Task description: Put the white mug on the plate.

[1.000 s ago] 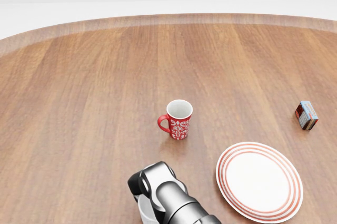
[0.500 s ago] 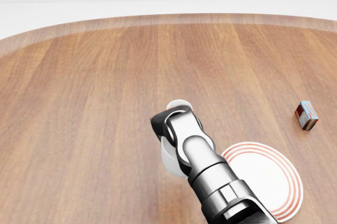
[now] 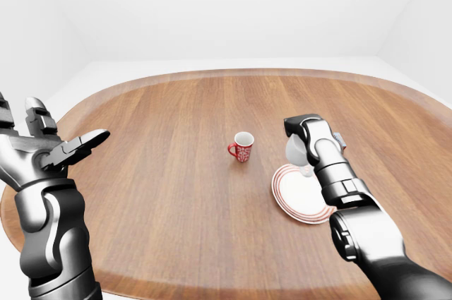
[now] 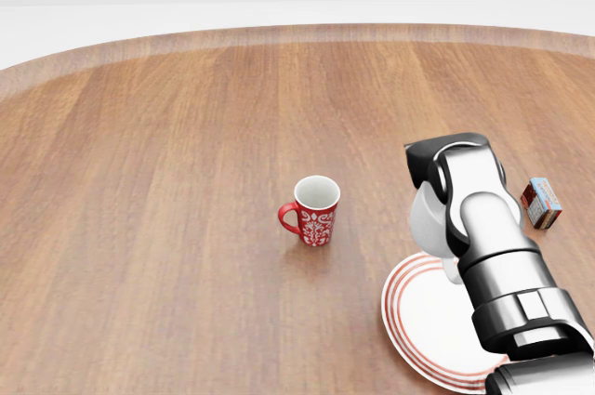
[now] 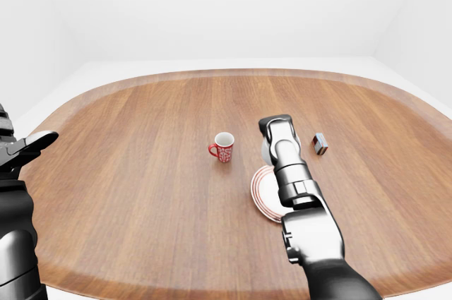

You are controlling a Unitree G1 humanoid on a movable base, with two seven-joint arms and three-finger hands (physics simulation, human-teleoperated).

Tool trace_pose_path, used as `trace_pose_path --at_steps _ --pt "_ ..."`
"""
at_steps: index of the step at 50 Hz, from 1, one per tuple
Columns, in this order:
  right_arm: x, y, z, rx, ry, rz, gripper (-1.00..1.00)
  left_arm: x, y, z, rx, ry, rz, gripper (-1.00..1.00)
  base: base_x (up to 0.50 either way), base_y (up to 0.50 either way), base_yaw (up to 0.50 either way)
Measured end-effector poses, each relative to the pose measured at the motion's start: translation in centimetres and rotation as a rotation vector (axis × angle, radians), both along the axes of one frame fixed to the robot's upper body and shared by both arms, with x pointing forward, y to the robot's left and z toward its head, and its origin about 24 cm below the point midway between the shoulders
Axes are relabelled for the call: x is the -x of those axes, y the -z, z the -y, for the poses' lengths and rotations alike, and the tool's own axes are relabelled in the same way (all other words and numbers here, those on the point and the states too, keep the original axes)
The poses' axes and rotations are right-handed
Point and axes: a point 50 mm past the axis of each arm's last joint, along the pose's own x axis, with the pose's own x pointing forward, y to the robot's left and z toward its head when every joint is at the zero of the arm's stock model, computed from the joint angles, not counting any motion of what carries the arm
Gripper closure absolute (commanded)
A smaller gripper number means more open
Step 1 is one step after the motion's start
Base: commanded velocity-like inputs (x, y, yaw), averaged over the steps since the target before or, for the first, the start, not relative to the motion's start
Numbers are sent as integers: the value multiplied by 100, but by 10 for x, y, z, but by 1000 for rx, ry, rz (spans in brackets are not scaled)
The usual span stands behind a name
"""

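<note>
Head and paired eye views of a round wooden table [image 4: 139, 181]. Compared with the frame 0.5 s earlier, the right hand [image 4: 453, 186] has shifted from the middle of the head view, where it hid the red mug, toward the right, and now stands over the upper-left edge of the plate [image 4: 418, 321]. Compared with 1 s earlier, it has risen from the bottom edge of that view. The table, red mug and small box sit at the same places in the head view, so the camera has not moved.

The white mug [image 4: 428, 214] is clamped in the right hand's fingers, held above the table at the far-left rim of the plate; whether it touches the plate cannot be told. The plate is white with 2 or 3 red rings near its rim.

The red mug [image 4: 314, 211] stands upright to the left of the plate, handle to the left, with a white ornamental pattern; no lettering is legible. The small box [image 4: 541, 204], right of the hand, shows red and blue faces, its print too small to read.

The left hand [image 3: 49, 148] is raised at the left edge of the left-eye view, fingers spread apart, holding nothing.
</note>
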Motion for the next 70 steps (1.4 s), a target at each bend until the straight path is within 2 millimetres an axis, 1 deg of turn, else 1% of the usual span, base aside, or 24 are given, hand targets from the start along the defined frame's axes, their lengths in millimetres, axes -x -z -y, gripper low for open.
trace_pose_path --at_steps 6,13,19,30,37,48,55,62,70 --pt "3 9 27 -36 72 -52 100 0 0 0 -1 0 0 -100 0 0 0" --pt "6 24 44 -103 131 -140 100 0 -1 0 -1 0 2 -100 0 0 0" --pt "10 39 50 -160 167 -218 100 0 -1 1 -1 0 4 -100 0 0 0" --pt "19 63 52 -249 215 -334 100 0 -1 1 -1 1 4 -100 0 0 0" --pt "25 74 54 -282 237 -381 100 0 -1 1 -1 1 6 -100 0 0 0" --pt "31 83 61 -267 262 -418 100 1 -3 1 -2 0 12 -100 0 0 0" --pt "34 84 69 -264 283 -418 100 1 -2 2 -3 0 12 -100 0 0 0" --pt "33 82 74 -269 291 -378 100 1 -2 2 -4 0 11 -100 0 0 0" --pt "30 78 75 -283 289 -310 100 1 -2 2 -4 1 9 -100 0 0 0"
